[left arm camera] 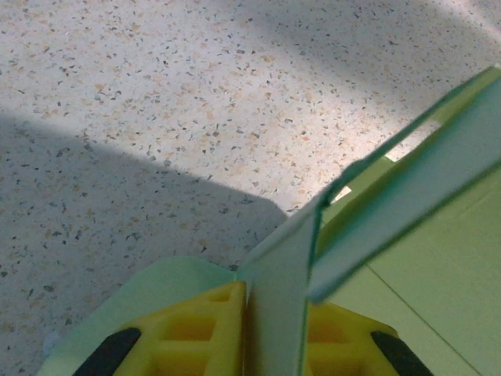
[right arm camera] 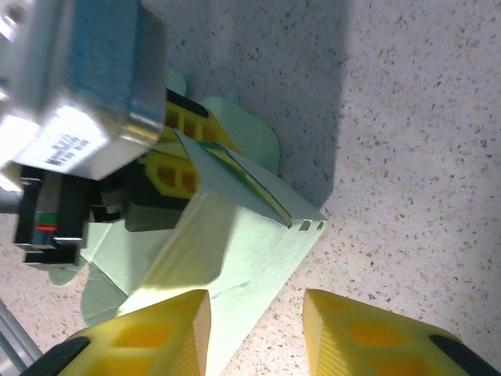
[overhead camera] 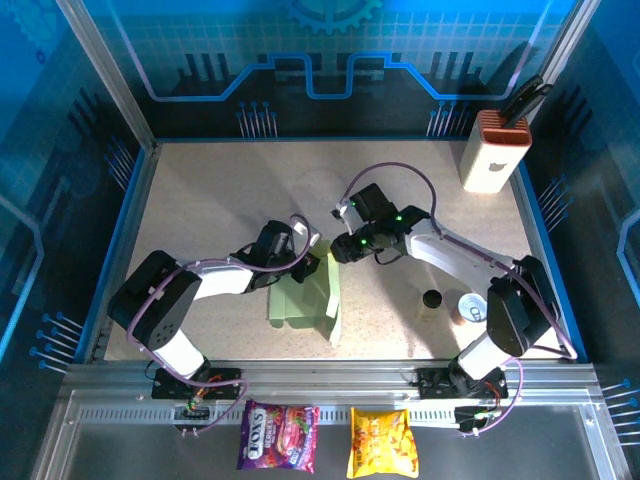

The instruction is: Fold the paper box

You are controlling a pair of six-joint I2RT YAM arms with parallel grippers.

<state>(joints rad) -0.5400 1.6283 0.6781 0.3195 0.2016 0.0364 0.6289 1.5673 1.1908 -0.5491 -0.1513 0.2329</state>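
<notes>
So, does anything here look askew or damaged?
Only the box: it is half folded, and one long panel stands up at a slant while the left gripper pinches a flap. No tear or spill shows.

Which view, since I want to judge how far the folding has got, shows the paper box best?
The top external view: nearly the whole paper box is in frame, one panel raised. The left wrist view is close on a flap pinched in the left gripper; the right wrist view, on one side.
</notes>
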